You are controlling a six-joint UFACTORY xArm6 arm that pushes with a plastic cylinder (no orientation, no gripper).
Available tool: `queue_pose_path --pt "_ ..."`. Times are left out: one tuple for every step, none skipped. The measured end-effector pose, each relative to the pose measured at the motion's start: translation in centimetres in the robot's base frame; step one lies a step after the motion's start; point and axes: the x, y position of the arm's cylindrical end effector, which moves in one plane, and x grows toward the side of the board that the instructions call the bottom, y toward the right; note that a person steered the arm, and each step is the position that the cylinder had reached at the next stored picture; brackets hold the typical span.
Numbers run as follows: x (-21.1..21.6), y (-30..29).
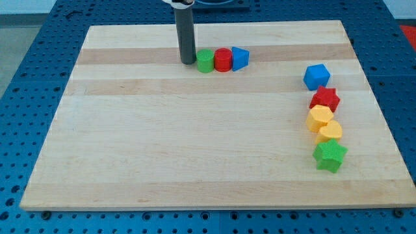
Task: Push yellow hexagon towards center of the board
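The yellow hexagon lies near the board's right edge, in a column of blocks. Above it are a red star and a blue cube. Below it are a yellow heart and a green star. My tip stands at the view's top, left of centre, just left of a green cylinder. It is far from the yellow hexagon, up and to the left of it.
A red cylinder and a blue triangular block sit in a row right of the green cylinder. The wooden board rests on a blue perforated table.
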Motion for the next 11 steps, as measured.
queue_pose_path --pt "2.0 -0.7" --pt "4.8 0.5" --pt "5.1 4.9" --pt "4.1 9.8" --pt "2.8 15.3" --pt "1.7 20.7" --pt "1.5 26.4" --pt "1.8 32.2" --pt "3.1 37.3" --pt "5.4 38.0" --pt "7.9 38.0"
